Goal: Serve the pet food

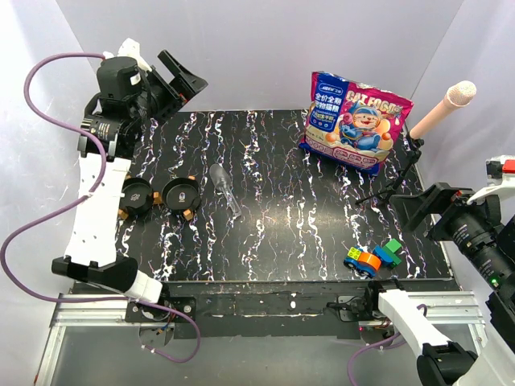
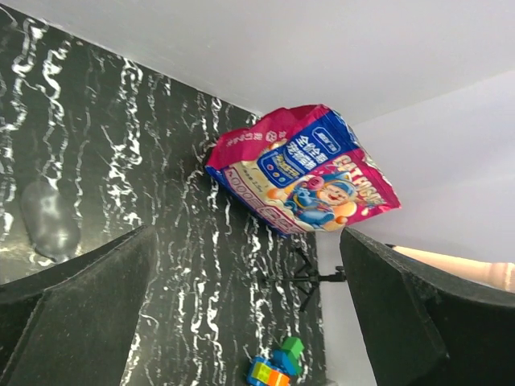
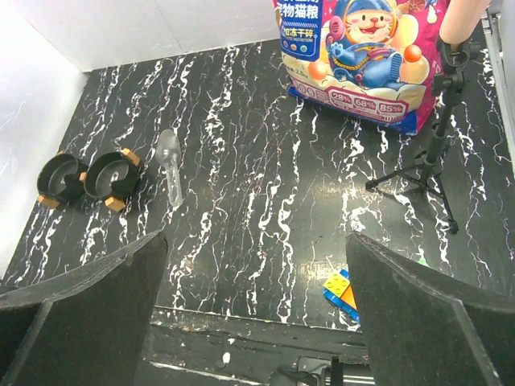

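The magenta-and-blue cat food bag [image 1: 354, 121] stands closed at the back right of the black marbled table; it also shows in the left wrist view [image 2: 302, 169] and the right wrist view [image 3: 354, 56]. No kibble is visible. Two black bowls [image 1: 137, 195] [image 1: 181, 193] sit side by side at the left, empty as seen in the right wrist view [image 3: 113, 175]. A clear plastic scoop [image 1: 225, 186] lies just right of them. My left gripper [image 1: 183, 84] is open and empty, raised high at the back left. My right gripper [image 1: 414, 211] is open and empty, raised at the right edge.
A pink microphone [image 1: 441, 108] on a small black tripod [image 1: 394, 181] stands right of the bag. Colourful toy blocks [image 1: 372, 257] lie near the front right. White walls enclose the table on three sides.
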